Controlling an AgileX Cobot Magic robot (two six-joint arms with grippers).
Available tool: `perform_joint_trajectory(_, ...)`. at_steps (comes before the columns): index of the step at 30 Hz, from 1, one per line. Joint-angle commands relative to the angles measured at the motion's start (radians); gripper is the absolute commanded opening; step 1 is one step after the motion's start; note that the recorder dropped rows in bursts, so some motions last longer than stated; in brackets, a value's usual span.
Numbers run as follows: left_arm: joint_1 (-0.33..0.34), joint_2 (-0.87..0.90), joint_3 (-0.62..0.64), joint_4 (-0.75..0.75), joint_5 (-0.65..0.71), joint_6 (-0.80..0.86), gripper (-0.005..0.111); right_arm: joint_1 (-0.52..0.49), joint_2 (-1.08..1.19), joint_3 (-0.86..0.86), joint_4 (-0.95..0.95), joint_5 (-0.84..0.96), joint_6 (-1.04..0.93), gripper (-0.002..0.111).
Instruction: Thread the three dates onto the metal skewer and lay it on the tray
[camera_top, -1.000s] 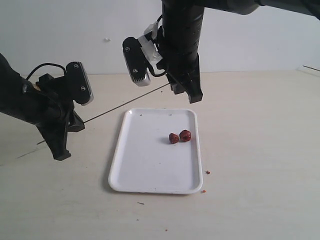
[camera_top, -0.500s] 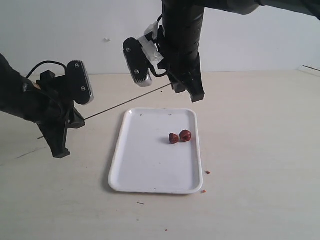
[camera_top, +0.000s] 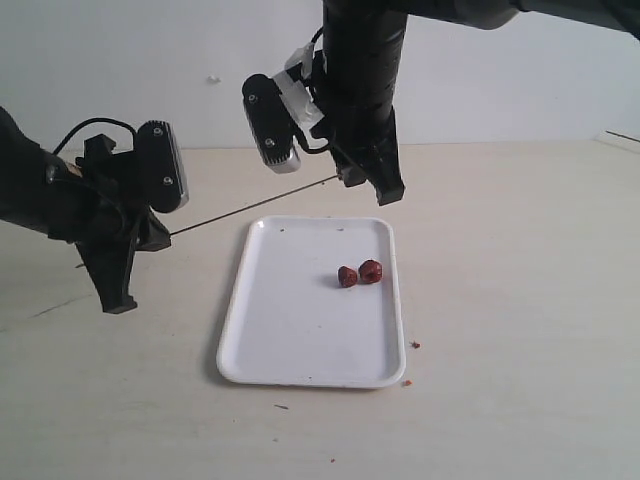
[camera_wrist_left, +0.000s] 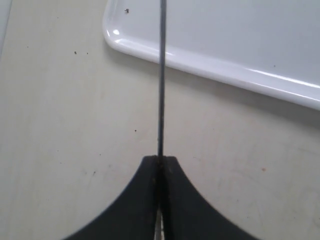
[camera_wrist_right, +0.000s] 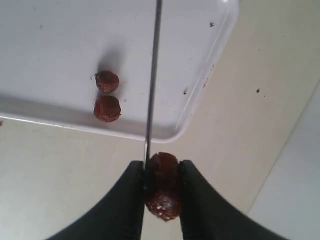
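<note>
Exterior view: note metal skewer (camera_top: 250, 208) stretched between both arms, near tray (camera_top: 300, 350) far edge; two dates (camera_top: 359, 273) loose on tray. Left wrist view: left gripper (camera_wrist_left: 160, 160) closed hard on skewer; hold rigid. Right wrist view: right gripper (camera_wrist_right: 161, 167) pinching third date (camera_wrist_right: 162, 192); tip at fruit's edge, seemingly off-centre; recentre, then push straight along axis.

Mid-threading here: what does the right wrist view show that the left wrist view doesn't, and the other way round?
Only the right wrist view: the right gripper shut on one date, the skewer ending at that date's edge, and two more dates lying on the tray. Only the left wrist view: the left gripper shut on the skewer's other end. Both: the skewer and part of the white tray. Neither shows whether the tip has pierced the date.
</note>
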Motion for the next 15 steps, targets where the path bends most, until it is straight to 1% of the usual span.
perform_joint_trajectory(1, -0.026, -0.002, 0.001, -0.006, -0.052, 0.006, 0.000, 0.002, -0.011, 0.000, 0.008, -0.014, -0.009, 0.023)
perform_joint_trajectory(11, -0.038, -0.002, -0.001, -0.017, -0.091, 0.006, 0.000, 0.002, -0.011, 0.000, 0.059, -0.014, -0.023, 0.023)
perform_joint_trajectory(15, -0.038, 0.035, -0.029, -0.051, -0.088, 0.003, 0.000, 0.002, -0.011, 0.000, 0.060, -0.014, -0.023, 0.023)
